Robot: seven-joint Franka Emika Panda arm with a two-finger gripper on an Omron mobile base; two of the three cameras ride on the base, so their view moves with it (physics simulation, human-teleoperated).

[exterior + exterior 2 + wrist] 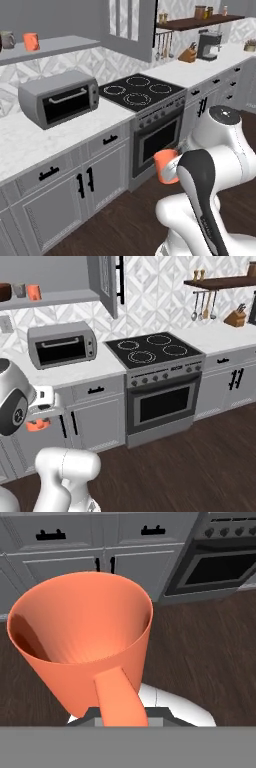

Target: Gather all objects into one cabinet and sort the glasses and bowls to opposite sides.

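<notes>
Grey wall cabinet (50,298) at ten o'clock stands open, its door (106,283) swung out. On its shelf sit a brown wooden bowl (4,292), a pale grey mug (19,290) and an orange mug (34,292), bowl leftmost. Below, at eight o'clock, the gripper (176,167) carries a second orange mug (82,637) upright by its handle side, above the dark wood floor (190,466); its fingers are hidden, so how wide they stand I cannot tell

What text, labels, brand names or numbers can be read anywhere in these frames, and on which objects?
None: no readable text in any view.
The orange mug held at the claw is plain.
Toaster oven: no brand mark; its knob panel is too small to read.
Stove: control knobs unmarked or too blurred to tell.
Coffee machine and shelf jars: too small to show any label.
</notes>
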